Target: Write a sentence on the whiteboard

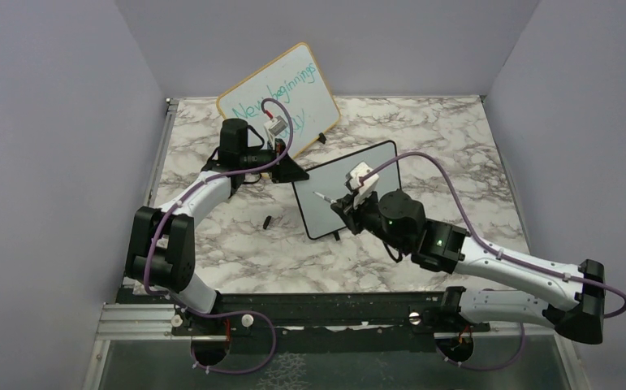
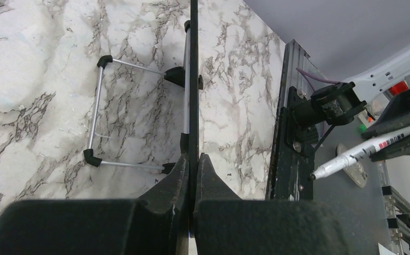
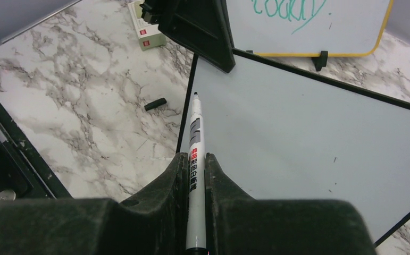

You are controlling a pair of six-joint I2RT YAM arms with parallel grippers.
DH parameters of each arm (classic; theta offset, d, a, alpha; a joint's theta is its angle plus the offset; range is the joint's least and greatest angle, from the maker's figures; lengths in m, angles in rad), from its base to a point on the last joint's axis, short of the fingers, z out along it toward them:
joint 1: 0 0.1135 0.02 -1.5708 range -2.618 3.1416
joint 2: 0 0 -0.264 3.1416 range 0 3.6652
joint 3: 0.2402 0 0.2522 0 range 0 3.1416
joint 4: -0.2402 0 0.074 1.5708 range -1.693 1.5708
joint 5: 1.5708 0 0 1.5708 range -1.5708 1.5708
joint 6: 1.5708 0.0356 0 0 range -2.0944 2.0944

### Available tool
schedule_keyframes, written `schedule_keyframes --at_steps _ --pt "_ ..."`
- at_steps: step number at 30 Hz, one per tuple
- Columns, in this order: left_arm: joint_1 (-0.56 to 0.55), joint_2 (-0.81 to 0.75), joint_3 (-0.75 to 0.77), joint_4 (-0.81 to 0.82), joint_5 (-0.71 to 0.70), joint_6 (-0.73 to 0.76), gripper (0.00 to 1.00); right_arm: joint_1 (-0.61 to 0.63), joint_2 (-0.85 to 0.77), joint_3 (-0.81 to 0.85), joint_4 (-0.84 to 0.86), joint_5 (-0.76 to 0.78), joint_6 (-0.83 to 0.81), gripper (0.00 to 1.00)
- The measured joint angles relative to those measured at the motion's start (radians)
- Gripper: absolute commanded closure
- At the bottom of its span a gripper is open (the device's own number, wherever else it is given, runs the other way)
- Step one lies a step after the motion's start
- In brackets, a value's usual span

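Observation:
The whiteboard (image 1: 322, 216) stands tilted mid-table, black-framed, its white face (image 3: 298, 133) blank. No sentence shows on it. My left gripper (image 1: 291, 171) is shut on the board's upper left corner; in the left wrist view the fingers (image 2: 193, 156) pinch the thin black edge (image 2: 193, 79). My right gripper (image 1: 348, 203) is shut on a white marker (image 3: 195, 138), uncapped. The marker's tip (image 3: 195, 95) is over the board's upper left area near the frame; I cannot tell if it touches. The marker also shows in the left wrist view (image 2: 373, 149).
A larger wood-framed board (image 1: 281, 97) with teal handwriting leans at the back, behind the left arm. The black marker cap (image 1: 268, 221) lies on the marble left of the whiteboard. A small white box (image 3: 147, 32) is fixed on the left wrist. The board's wire stand (image 2: 99, 111) rests on the table.

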Motion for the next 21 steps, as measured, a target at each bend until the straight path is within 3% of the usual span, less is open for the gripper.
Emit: schedule_keyframes --at_steps 8,21 --pt "0.0 -0.001 -0.002 -0.002 0.001 0.023 1.0 0.095 0.072 -0.018 0.086 0.146 -0.021 1.0" --pt "0.0 -0.007 -0.006 -0.011 -0.015 0.035 1.0 0.114 0.161 -0.05 0.244 0.222 -0.003 0.99"
